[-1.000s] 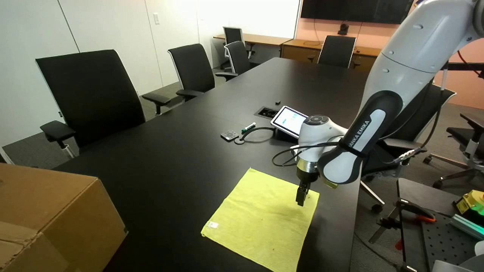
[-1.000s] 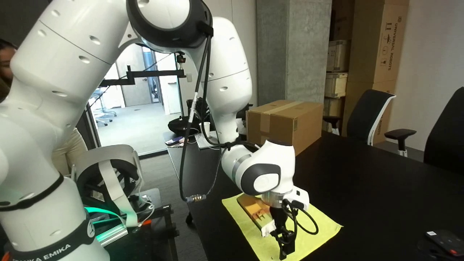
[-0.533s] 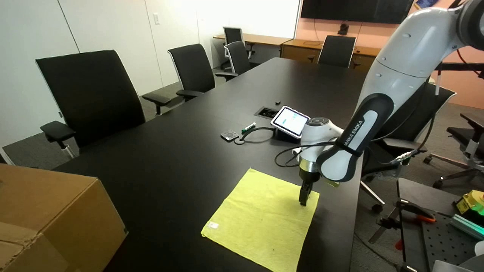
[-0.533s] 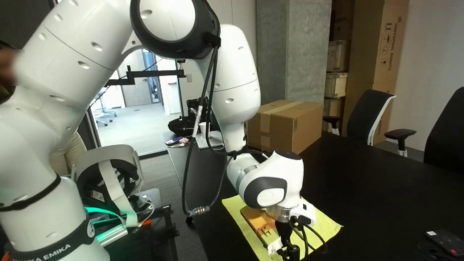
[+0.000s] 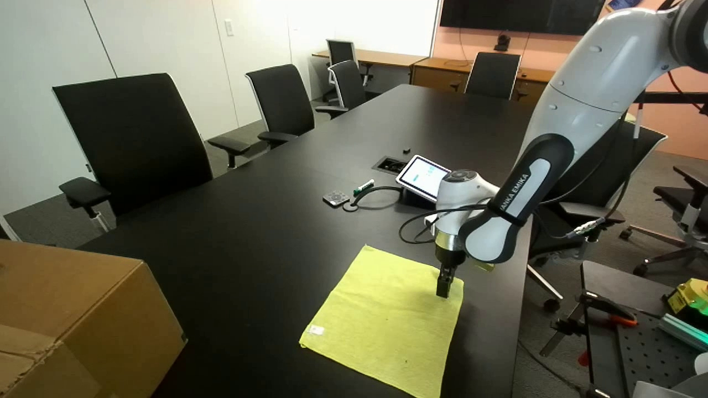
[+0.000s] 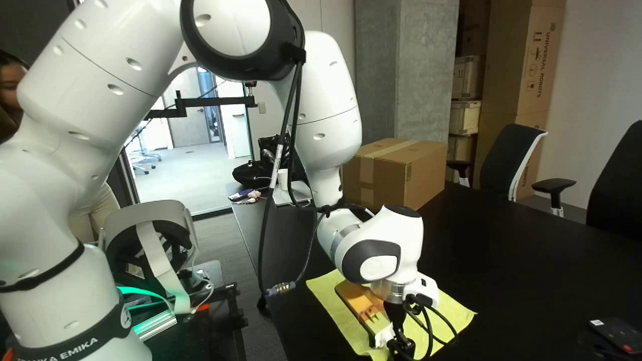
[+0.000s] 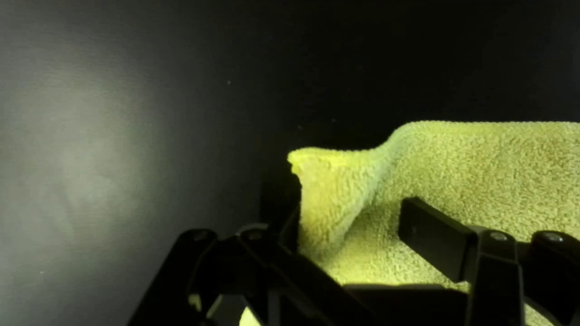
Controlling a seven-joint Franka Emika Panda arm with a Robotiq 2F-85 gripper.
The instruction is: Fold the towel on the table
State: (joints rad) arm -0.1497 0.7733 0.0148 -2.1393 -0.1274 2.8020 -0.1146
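Observation:
The yellow towel (image 5: 381, 326) lies spread flat on the black table, with a white label at one corner, in an exterior view. It also shows under the arm in an exterior view (image 6: 451, 316). My gripper (image 5: 443, 292) points down at the towel's edge near the corner on the robot's side; its tips are partly hidden in an exterior view (image 6: 401, 348). In the wrist view the gripper (image 7: 348, 222) is open. One finger is at the towel's outer edge, the other over the towel (image 7: 489, 167). The towel's corner is bent up between the fingers, close to the outer finger.
A cardboard box (image 5: 83, 320) stands on the table (image 5: 249, 265). A tablet (image 5: 425, 178), a green marker (image 5: 363, 187), a small square pad (image 5: 336, 198) and a cable lie beyond the towel. A remote (image 6: 617, 333) is on the table. Chairs surround it.
My gripper has come down onto the towel's edge, then shifted slightly to the side. The towel has slid and turned a little with it.

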